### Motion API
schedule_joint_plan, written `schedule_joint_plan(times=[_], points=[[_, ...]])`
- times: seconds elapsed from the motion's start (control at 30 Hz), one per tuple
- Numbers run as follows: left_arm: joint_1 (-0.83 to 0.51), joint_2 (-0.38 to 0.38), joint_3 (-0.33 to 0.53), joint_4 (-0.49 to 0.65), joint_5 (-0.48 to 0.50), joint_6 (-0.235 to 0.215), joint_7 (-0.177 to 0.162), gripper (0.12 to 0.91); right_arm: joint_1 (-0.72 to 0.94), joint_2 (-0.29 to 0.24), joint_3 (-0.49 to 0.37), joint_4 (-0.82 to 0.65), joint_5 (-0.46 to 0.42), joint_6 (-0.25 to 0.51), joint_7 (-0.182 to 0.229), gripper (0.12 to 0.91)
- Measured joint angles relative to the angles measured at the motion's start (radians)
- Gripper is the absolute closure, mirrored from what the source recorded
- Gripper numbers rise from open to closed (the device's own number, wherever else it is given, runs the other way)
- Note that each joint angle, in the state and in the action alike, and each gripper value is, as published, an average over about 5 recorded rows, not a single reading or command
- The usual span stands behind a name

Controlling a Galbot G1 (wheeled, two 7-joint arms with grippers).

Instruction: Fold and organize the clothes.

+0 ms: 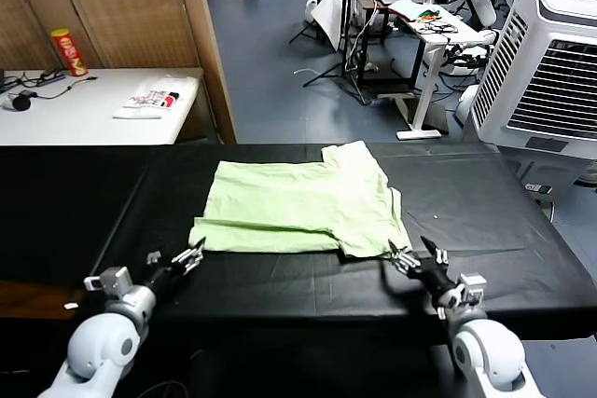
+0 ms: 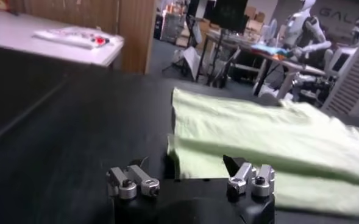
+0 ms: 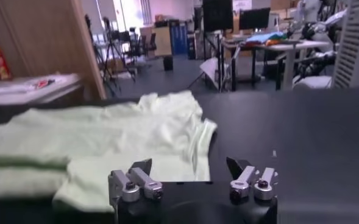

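The pale green shirt (image 1: 298,204) lies folded across the middle of the black table (image 1: 485,202), one sleeve pointing toward the far edge. My left gripper (image 1: 175,256) stands open just off the shirt's near-left corner, holding nothing. In the left wrist view the gripper (image 2: 188,169) has its jaws spread, with the shirt (image 2: 270,140) right in front. My right gripper (image 1: 417,254) is open at the near-right corner. In the right wrist view this gripper (image 3: 189,167) is also empty, its jaws apart over the edge of the shirt (image 3: 106,134).
A white side table (image 1: 84,114) at the back left carries a folded white printed garment (image 1: 154,98) and a red can (image 1: 68,51). A wooden partition (image 1: 210,44) stands behind the table. A white air cooler (image 1: 550,72) stands at the right.
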Motion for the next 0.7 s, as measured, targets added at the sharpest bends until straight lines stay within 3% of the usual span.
schedule_joint_plan(times=[0.27,0.43,0.53,0.7], points=[[-0.004,0.003,-0.001,0.024,-0.010,0.000,0.002,0.232,0.003,0.009,-0.017,-0.020,-0.022,0.000,0.001,0.526],[-0.014,0.007,0.001,0.040,-0.034,0.011,0.004,0.266,0.012,0.011,-0.021,-0.031,-0.023,-0.003,0.004,0.696],[-0.023,0.010,0.002,0.050,-0.054,0.018,0.004,0.365,0.014,0.011,-0.021,-0.032,-0.023,-0.005,0.006,0.787],[-0.040,0.015,0.009,0.068,-0.071,0.021,0.005,0.628,0.016,0.011,-0.023,-0.029,-0.024,-0.019,0.023,0.850]])
